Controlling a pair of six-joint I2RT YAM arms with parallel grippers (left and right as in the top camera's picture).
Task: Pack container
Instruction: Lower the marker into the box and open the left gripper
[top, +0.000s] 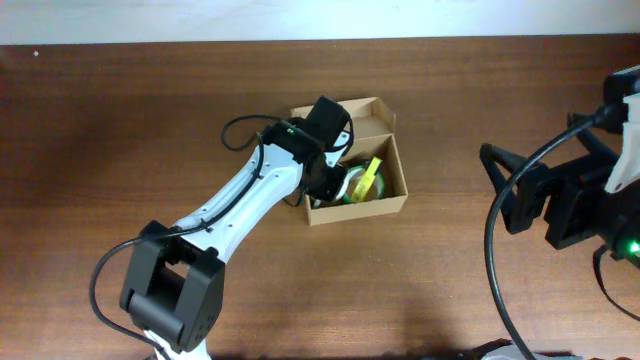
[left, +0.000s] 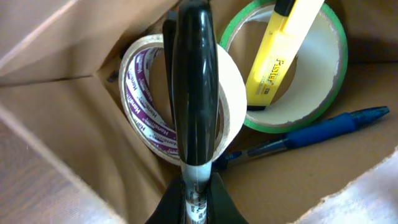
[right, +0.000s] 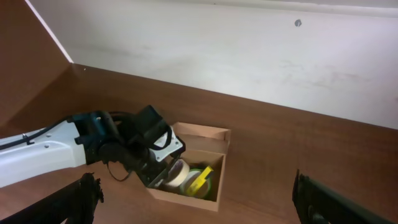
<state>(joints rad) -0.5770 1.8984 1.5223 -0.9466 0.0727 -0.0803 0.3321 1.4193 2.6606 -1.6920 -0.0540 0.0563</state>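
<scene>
The container (top: 360, 212) is a small tan cardboard box in the middle of the table, its flap lid open at the back. My left gripper (top: 335, 182) reaches down into it. In the left wrist view this gripper (left: 198, 186) is shut on a black marker (left: 194, 93) with a white labelled barrel, held over the box floor (left: 62, 124). Inside lie a white tape roll with purple print (left: 143, 106), a green-edged tape roll (left: 311, 93), a yellow cutter (left: 273, 56) and a blue pen (left: 323, 127). My right gripper (top: 495, 190) stands open and empty at the table's right side, well away from the box (right: 186, 200).
Brown wooden table (top: 120, 120) runs to a pale wall (right: 217, 56) at the back. The left arm's white links (top: 230, 215) cross the table from the front left. A black cable (top: 510, 300) loops beside the right arm.
</scene>
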